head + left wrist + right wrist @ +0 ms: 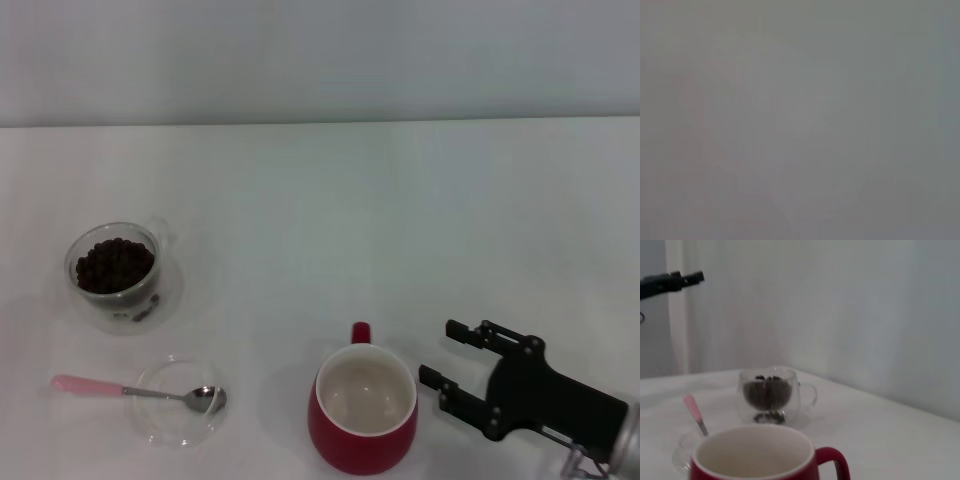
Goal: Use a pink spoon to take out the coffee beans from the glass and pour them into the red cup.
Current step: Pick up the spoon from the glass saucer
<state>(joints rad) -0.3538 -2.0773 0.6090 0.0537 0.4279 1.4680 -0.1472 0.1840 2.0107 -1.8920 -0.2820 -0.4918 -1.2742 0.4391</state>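
Note:
The glass stands at the left, filled with coffee beans. The pink spoon lies in front of it, its bowl resting in a shallow clear dish and its handle pointing left. The red cup stands at the front centre, handle facing away, with its white inside bare. My right gripper is open and empty just right of the red cup, fingers pointing at it. The right wrist view shows the red cup close, with the glass and spoon beyond. My left gripper is out of the head view.
The white table runs back to a pale wall. My left gripper shows far off in the right wrist view. The left wrist view is plain grey with nothing to make out.

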